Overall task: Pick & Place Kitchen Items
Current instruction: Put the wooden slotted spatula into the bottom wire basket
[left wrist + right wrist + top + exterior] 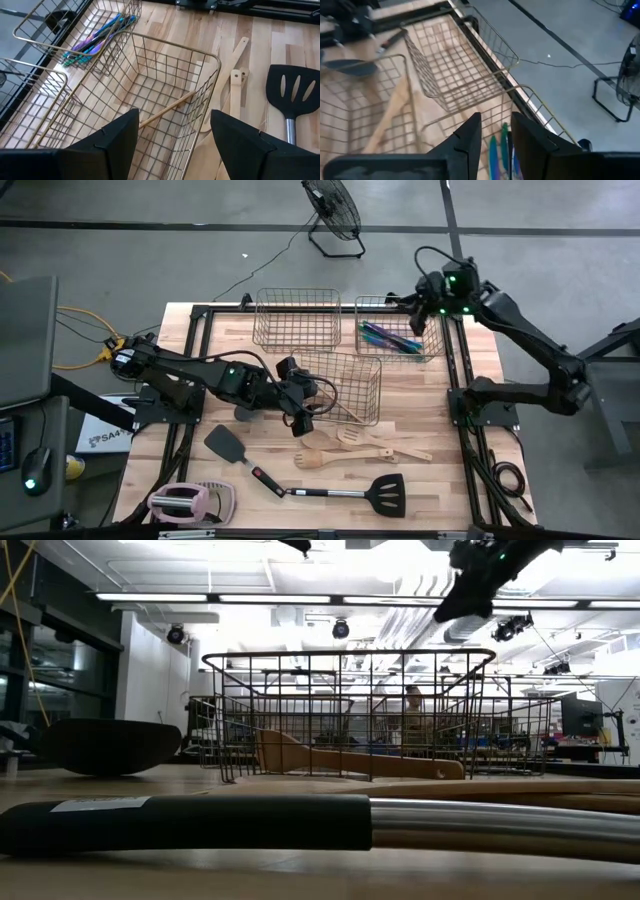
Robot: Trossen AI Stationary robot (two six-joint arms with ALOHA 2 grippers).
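Currently between picks: my left pincer [300,412] hangs wide and empty over the middle wire basket [368,385], which holds one wooden spoon [167,108]. Right pincer [496,131], narrowly parted, empty, hovers over iridescent utensils [388,338]. Next target, I judge: wooden spatulas [385,450] on the surface [440,480].

Wire baskets [340,385] crowding table [440,480] rear

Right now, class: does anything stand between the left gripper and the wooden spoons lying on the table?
Yes. The left gripper, fingers open, hovers at the near wire basket; the basket's wire wall stands between it and the wooden spoons beyond.
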